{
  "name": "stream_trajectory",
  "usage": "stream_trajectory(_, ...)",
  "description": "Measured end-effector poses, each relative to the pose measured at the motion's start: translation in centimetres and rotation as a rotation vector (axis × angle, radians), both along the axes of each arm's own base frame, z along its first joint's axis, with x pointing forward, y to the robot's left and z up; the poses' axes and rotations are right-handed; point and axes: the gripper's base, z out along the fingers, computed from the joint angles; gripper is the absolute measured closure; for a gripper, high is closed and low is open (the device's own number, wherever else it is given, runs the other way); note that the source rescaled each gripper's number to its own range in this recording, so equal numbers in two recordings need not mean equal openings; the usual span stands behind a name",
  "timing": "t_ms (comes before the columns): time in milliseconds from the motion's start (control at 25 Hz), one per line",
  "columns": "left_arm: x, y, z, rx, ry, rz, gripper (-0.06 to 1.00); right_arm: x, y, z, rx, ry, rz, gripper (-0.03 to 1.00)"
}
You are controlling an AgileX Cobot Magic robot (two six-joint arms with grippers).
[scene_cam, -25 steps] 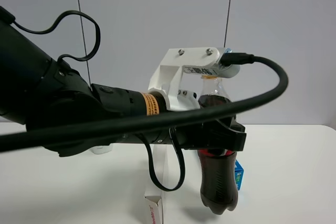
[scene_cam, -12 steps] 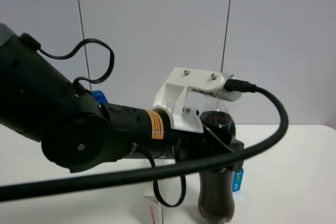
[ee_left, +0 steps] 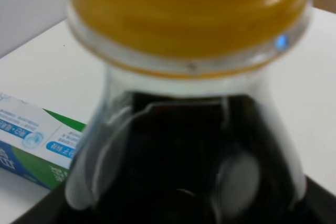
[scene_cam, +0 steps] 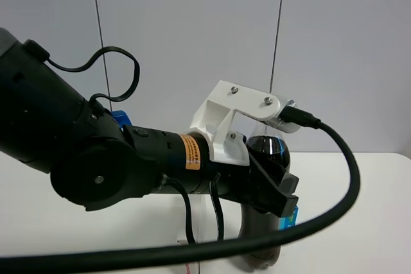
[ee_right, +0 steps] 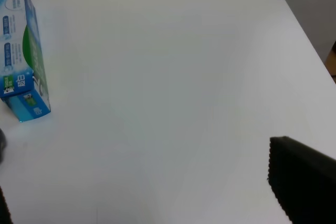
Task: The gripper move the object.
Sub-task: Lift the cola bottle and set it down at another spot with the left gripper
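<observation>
My left gripper (scene_cam: 273,192), black jaws behind a white bracket (scene_cam: 226,120), is shut on the cola bottle (scene_cam: 268,152) around its upper body. The bottle stands roughly upright, low over the white table (scene_cam: 366,184), with its base at the bottom edge of the exterior view. The bracket hides the cap there. In the left wrist view the yellow-orange cap (ee_left: 189,9) and the dark cola (ee_left: 178,161) fill the picture. My right gripper (ee_right: 152,203) is open and empty over bare table; one black fingertip (ee_right: 304,179) shows.
A blue, green and white box (scene_cam: 290,217) lies just behind the bottle; it also shows in the left wrist view (ee_left: 31,145) and the right wrist view (ee_right: 23,61). A blue cap (scene_cam: 119,119) peeks over the left arm. A thick black cable (scene_cam: 334,190) loops in front.
The left arm has lowered the bottle towards the table and tilted its wrist down. The bottle's base has dropped to the bottom edge of the view.
</observation>
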Motion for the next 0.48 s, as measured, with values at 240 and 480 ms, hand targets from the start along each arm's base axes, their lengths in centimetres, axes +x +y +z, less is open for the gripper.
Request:
stream_trajectory(240,0.00,0.00,0.00,0.000,0.000,0.001,0.94,0.00,0.00,0.00,0.000,0.000,0.000,-0.03)
stream_trajectory(480,0.00,0.00,0.00,0.000,0.000,0.001,0.94,0.00,0.00,0.00,0.000,0.000,0.000,-0.03)
